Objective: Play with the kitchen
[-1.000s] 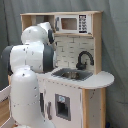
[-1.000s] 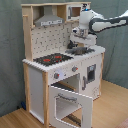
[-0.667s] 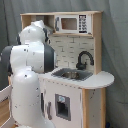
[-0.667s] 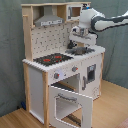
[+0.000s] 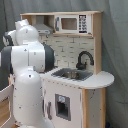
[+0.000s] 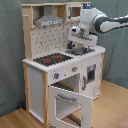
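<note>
The kitchen (image 6: 40, 75) is a tall toy of white and light wood, seen in both exterior views. It has a grey hood (image 6: 50, 21), a pegboard back, a red-ringed stove (image 6: 52, 59) and a sink (image 5: 72, 74) with a black faucet (image 5: 84, 59). Its oven door (image 6: 70, 104) hangs open toward the front. In the second exterior view my gripper (image 6: 75, 45) hovers just above the sink end of the counter, pointing down. In the first exterior view my own white arm (image 5: 30, 75) hides the gripper.
A toy microwave (image 5: 72, 23) sits in the top shelf. A rounded counter end (image 5: 102, 79) juts out beside the sink. Grey curtain hangs behind the kitchen, which stands on a wooden floor (image 6: 112, 112). The arm reaches in from the second exterior view's right.
In the second exterior view the gripper has barely moved over the sink. The kitchen and its open oven door have not moved.
</note>
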Available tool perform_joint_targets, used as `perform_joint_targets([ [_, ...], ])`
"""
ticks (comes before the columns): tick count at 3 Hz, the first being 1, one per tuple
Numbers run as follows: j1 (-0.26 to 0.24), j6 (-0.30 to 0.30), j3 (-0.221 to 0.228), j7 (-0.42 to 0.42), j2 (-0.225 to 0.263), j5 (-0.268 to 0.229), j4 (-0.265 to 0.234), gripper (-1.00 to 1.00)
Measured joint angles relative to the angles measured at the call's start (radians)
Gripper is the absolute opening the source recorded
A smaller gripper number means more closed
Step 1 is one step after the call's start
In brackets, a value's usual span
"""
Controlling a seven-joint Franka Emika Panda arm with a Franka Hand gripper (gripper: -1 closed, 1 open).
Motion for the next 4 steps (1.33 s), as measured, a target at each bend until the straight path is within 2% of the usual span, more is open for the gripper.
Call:
perform_joint_targets([
  [2, 0.185, 0.001, -0.001, 0.049, -0.031, -0.06, 0.049, 1.0],
  [4, 0.354, 0.02, -0.002, 0.052, -0.125, -0.137, 0.089, 1.0],
])
